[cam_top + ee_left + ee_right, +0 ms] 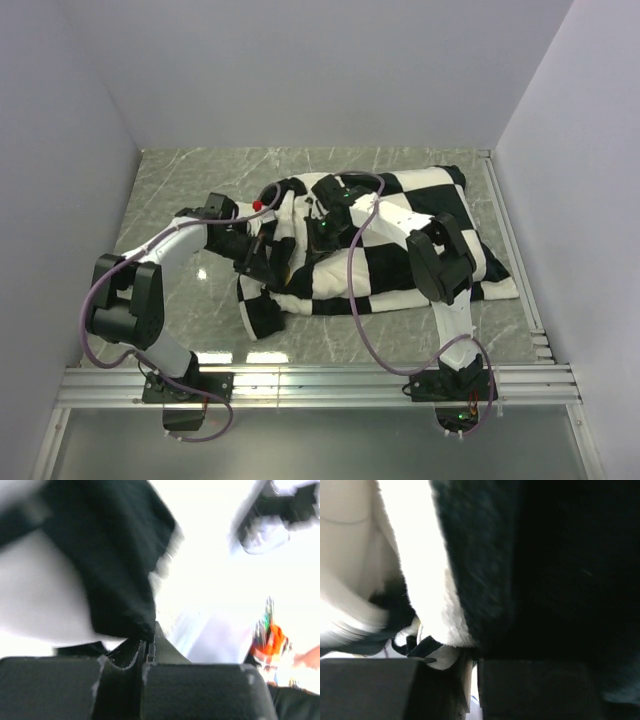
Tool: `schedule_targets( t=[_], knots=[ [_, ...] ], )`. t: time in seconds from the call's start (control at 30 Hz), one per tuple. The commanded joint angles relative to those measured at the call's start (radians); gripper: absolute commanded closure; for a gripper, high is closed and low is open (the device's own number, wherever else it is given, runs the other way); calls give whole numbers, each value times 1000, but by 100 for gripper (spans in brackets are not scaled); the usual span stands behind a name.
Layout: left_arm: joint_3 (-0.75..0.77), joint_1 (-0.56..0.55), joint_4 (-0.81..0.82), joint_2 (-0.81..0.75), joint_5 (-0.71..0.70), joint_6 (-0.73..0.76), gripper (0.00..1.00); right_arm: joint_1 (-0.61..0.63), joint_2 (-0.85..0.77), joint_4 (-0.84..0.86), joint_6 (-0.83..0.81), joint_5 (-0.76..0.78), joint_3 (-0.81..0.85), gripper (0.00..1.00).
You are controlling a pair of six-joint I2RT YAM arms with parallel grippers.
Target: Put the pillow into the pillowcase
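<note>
The black-and-white checkered pillowcase (400, 240) lies bulging across the middle and right of the table, its open end bunched at the left. The pillow is almost wholly hidden inside it. A cream surface that may be the pillow shows at the upper left of the right wrist view (345, 545). My left gripper (258, 262) is shut on a black fold of the pillowcase (115, 570) at the open end, jaws together (148, 647). My right gripper (322, 232) is shut on the pillowcase's edge (445, 605), just right of the left gripper, and the fabric hangs from its jaws (472, 667).
The grey marbled tabletop (200, 180) is walled in white on the left, back and right. A metal rail (320, 382) runs along the near edge. A small red thing (258, 204) sits at the pillowcase's upper left corner, near the left arm.
</note>
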Motion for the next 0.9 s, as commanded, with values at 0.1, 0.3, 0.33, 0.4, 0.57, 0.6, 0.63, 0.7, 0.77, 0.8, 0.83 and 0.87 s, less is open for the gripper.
schedule_targets(
  t=[0.1, 0.3, 0.33, 0.4, 0.57, 0.6, 0.63, 0.7, 0.77, 0.8, 0.83, 0.87],
  knots=[
    [214, -21, -623, 75, 413, 586, 100, -59, 38, 158, 96, 92, 23, 100],
    [320, -109, -522, 98, 529, 504, 100, -27, 27, 218, 156, 26, -5, 100],
    [333, -115, -447, 132, 558, 471, 100, -12, 17, 233, 161, 3, -28, 100],
    [374, -132, -435, 179, 615, 477, 99, -1, -35, 262, 185, -66, -75, 100],
    [544, -111, -618, 397, 633, 666, 99, -20, -170, 290, 155, -201, -215, 100],
    [549, -100, -618, 420, 606, 664, 99, -28, -221, 281, 139, -198, -226, 100],
    [561, -94, -616, 457, 584, 660, 99, -39, -245, 270, 129, -186, -241, 100],
    [561, -80, -498, 480, 491, 489, 83, -65, -298, 229, 78, -173, -246, 100],
    [465, -78, -185, 428, 323, 169, 71, -71, -321, 192, 40, -167, -247, 100],
    [416, -78, -59, 386, 226, -29, 60, -73, -336, 181, 29, -161, -247, 98],
    [379, -78, 39, 323, 105, -46, 56, -74, -345, 175, 18, -155, -260, 92],
    [391, -78, 27, 307, 78, -43, 52, -73, -355, 175, 14, -146, -267, 89]
  ],
)
